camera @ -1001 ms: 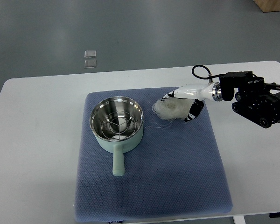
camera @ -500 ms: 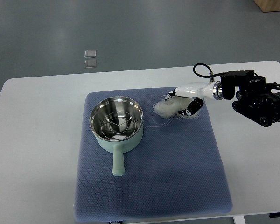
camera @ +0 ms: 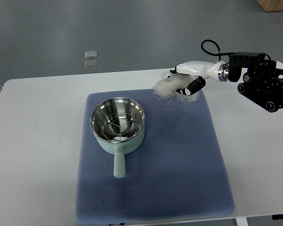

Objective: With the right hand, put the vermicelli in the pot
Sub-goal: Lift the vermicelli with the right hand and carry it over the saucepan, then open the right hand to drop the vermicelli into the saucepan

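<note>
Right hand (camera: 183, 84) has lifted since a moment ago, fingers clenched around vermicelli (camera: 166, 88), now raised off the mat (camera: 179, 179), up and right of the pot (camera: 118, 125). Strands dangle. Pickup looks done; carry to pot remains.

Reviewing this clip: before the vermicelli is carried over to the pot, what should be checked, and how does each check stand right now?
1. Right robot hand closed on the vermicelli: ok.
2. Bundle lifted clear of the blue mat: looks ok; loose strands trail down.
3. Pot upright with open mouth: ok.
4. Pot interior free: not ok, a wire rack sits inside.
5. Path from bundle to pot unobstructed: ok.
6. Grip firmness: cannot tell.
</note>
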Controlling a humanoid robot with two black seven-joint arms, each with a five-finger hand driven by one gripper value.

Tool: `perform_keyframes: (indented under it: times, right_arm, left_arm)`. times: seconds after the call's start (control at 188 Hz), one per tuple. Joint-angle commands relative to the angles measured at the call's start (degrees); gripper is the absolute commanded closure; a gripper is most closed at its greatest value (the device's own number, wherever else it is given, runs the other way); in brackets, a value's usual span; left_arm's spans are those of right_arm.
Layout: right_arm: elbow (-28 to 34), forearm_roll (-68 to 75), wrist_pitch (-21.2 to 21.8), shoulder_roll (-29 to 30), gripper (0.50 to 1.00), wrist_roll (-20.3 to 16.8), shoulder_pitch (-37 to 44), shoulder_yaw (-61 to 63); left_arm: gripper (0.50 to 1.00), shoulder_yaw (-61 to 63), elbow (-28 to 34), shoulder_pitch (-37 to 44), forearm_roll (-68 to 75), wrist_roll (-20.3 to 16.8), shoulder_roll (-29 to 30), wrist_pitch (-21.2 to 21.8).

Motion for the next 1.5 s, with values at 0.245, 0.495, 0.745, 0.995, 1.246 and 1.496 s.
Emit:
perform_keyframes:
  times: [0.245, 0.495, 0.745, 0.995, 1.246, 1.496]
  right_arm:
    - [1.14, 3.22, 0.97, 1.39, 0.985, 0.17, 7.43, 0.14]
    - [7.3, 3.83, 1.15, 6.4, 0.979, 0.44, 8.39, 0.22]
    - [13.1, 3.83, 1.06, 11.41, 0.967, 0.53, 7.78, 1.01]
    - [13.01, 3.48, 1.06, 15.01, 0.961, 0.35, 3.91, 0.22]
    - [12.04, 2.78, 0.36, 15.45, 0.902, -0.09, 1.1, -0.04]
    - [11.78, 2.87, 0.18, 15.01, 0.746, -0.18, 0.22, 0.05]
  left_arm:
    - [0.5, 0.0, -0.06, 0.0, 0.0, 0.0, 0.0, -0.02]
    - [0.5, 0.0, 0.02, 0.0, 0.0, 0.0, 0.0, -0.02]
    - [0.5, 0.0, -0.06, 0.0, 0.0, 0.0, 0.0, -0.02]
    - [0.5, -0.08, 0.02, 0.09, 0.0, 0.0, 0.0, -0.02]
    - [0.5, -0.08, 0.02, 0.09, 0.0, 0.0, 0.0, -0.02]
    - [0.5, -0.08, -0.06, 0.09, 0.0, 0.0, 0.0, -0.02]
